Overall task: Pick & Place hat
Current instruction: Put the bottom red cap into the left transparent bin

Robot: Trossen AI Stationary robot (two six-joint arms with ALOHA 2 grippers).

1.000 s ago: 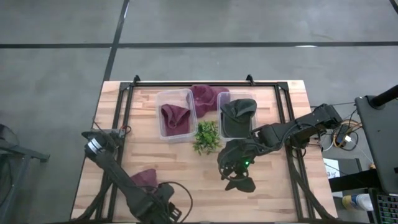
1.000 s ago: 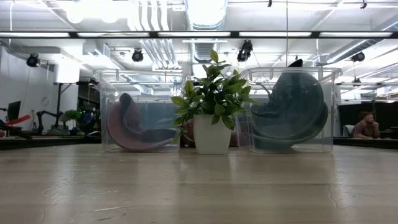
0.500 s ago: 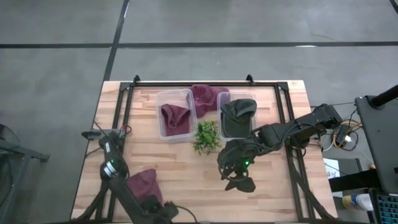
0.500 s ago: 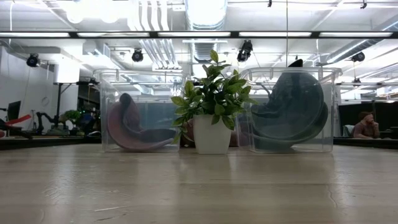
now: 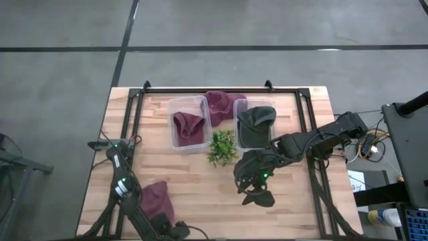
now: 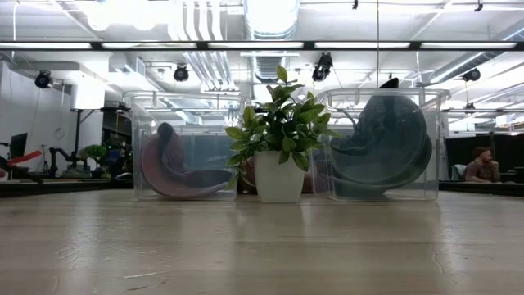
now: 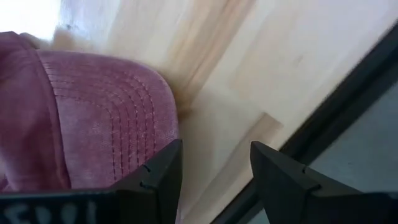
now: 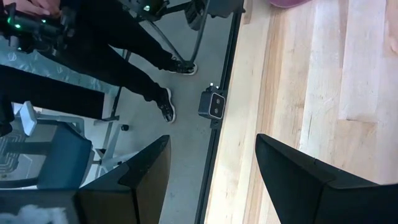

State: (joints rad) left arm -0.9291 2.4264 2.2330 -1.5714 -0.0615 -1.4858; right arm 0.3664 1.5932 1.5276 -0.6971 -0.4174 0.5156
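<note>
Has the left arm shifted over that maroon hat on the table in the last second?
Yes. In the high view the left arm has swung toward the table's left edge, uncovering more of the maroon hat.

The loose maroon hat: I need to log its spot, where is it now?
In the high view the maroon hat lies on the table's front left, beside the left arm, with the left end effector at its brim.

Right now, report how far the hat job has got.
Done: a maroon hat lies in the left bin and a dark hat in the right bin.

In hand: the left tool, open, is beside the loose maroon hat at the table's front left.

Left: grasping and binning it. The right tool waits open.
</note>
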